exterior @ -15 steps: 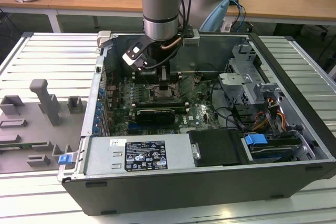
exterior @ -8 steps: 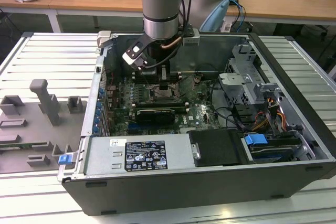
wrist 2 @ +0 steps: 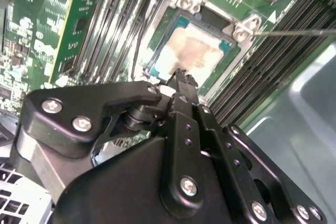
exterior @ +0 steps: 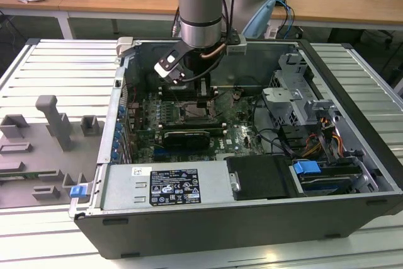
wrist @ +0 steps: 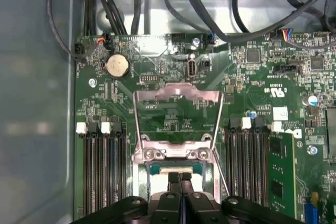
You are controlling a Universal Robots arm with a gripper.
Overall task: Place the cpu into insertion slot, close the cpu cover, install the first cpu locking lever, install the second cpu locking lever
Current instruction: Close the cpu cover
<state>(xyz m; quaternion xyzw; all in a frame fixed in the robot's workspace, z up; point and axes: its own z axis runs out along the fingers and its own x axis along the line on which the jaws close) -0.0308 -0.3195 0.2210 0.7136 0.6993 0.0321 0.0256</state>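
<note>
The cpu (wrist 2: 197,51) lies flat in the insertion slot (wrist 2: 184,1), pale beige face up, with a thin teal border around it. It looks seated, not tilted. In the first wrist view only a strip of the cpu (wrist: 157,181) shows past the fingertips.

The gripper (wrist 2: 181,74) has its two black fingers pressed together with nothing between them. The tips are at the cpu's edge; whether they touch it or sit just above cannot be told. The first wrist view shows the same, gripper (wrist: 179,177) closed on nothing.

The cpu cover (wrist: 176,96) is not closed. The silvery frame is swung up on the far side of the slot, and the motherboard (wrist: 252,93) shows through its window. A thin wire locking lever (wrist 2: 294,32) sticks out from the slot's corner, unlatched; in the first wrist view the same kind of wire (wrist: 220,174) runs along one side of the slot.

Black memory slots (wrist: 105,171) flank the socket on both sides, with an upright green card (wrist: 281,171) beyond one bank. A coin battery (wrist: 116,65) and dark cables (wrist: 210,14) lie farther out on the board.

In the exterior view the arm (exterior: 200,4) reaches straight down into the open computer case (exterior: 252,218), gripper (exterior: 203,102) over mid-board. A grey fixture tray (exterior: 50,149) sits on the exterior view's left.
</note>
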